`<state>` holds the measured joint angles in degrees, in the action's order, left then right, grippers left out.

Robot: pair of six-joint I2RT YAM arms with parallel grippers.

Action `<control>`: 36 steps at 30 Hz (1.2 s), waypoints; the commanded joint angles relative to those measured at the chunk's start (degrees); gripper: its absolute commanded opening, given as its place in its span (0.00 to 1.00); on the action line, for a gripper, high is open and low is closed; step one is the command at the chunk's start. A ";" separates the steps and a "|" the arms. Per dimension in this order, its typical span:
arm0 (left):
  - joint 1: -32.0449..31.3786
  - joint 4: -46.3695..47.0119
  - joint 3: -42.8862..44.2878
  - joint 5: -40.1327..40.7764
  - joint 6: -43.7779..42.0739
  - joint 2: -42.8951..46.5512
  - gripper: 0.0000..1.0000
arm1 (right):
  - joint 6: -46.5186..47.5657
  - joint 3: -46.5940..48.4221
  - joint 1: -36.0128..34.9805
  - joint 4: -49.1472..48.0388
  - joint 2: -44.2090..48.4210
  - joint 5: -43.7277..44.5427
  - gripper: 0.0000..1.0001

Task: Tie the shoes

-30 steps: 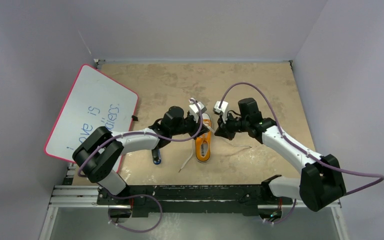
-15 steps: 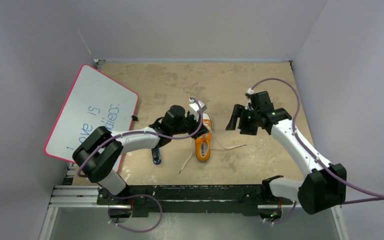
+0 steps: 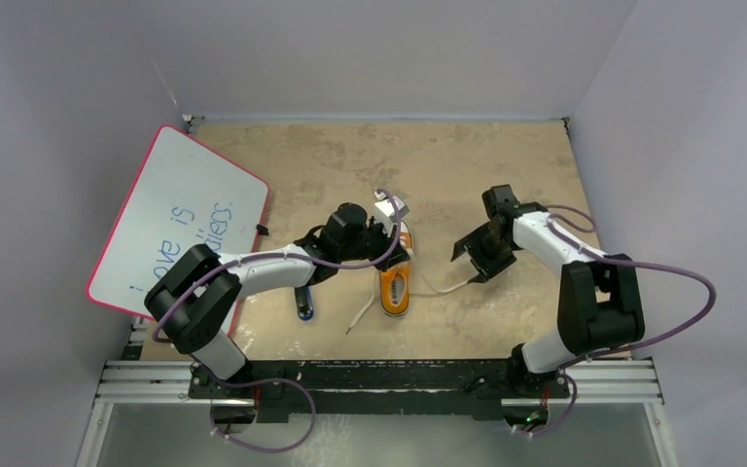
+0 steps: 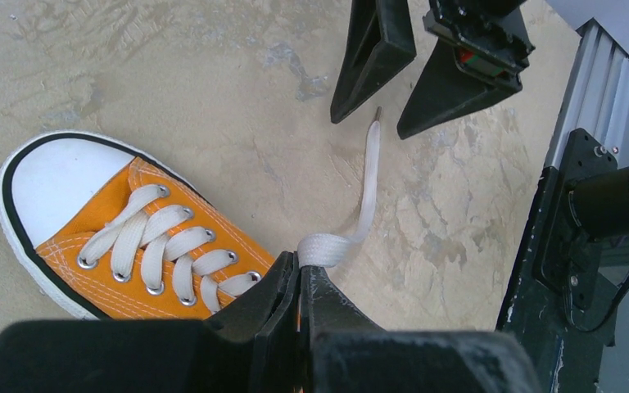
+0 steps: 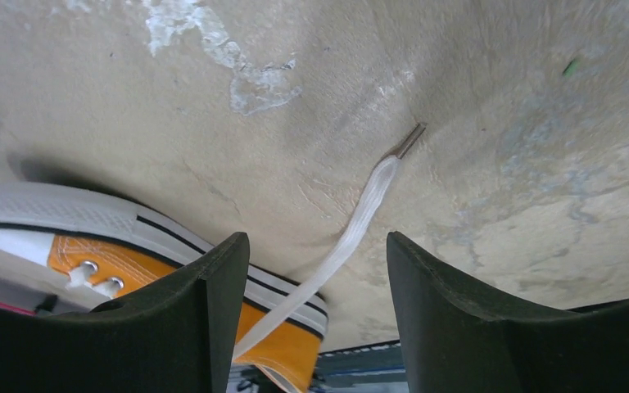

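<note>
The orange sneaker with its white toe cap lies mid-table, toe pointing away from the arm bases. My left gripper sits at the shoe's top eyelets, shut on a folded white lace. That lace runs right across the table to its aglet. My right gripper hovers low over the lace's free end. Its jaws are open, and the lace passes between the fingers without touching them. The same fingers show at the top of the left wrist view.
A pink-framed whiteboard lies at the left. A blue-and-black marker rests left of the shoe. The second lace trails toward the metal rail at the near edge. Grey walls close in the table.
My right gripper opened and let go of the lace, swung right away from the shoe, then came down over the lace end. The left gripper kept its hold in place.
</note>
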<state>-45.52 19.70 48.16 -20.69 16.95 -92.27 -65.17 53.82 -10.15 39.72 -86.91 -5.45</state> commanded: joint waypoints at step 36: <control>-0.19 12.72 -9.56 2.37 2.18 7.04 0.00 | 29.14 30.80 -15.05 -26.47 -21.97 -35.96 0.55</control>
<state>-45.52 25.93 38.85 -18.63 18.48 -87.48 -38.85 86.32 -29.34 7.49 -111.85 -30.28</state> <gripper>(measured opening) 0.011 0.424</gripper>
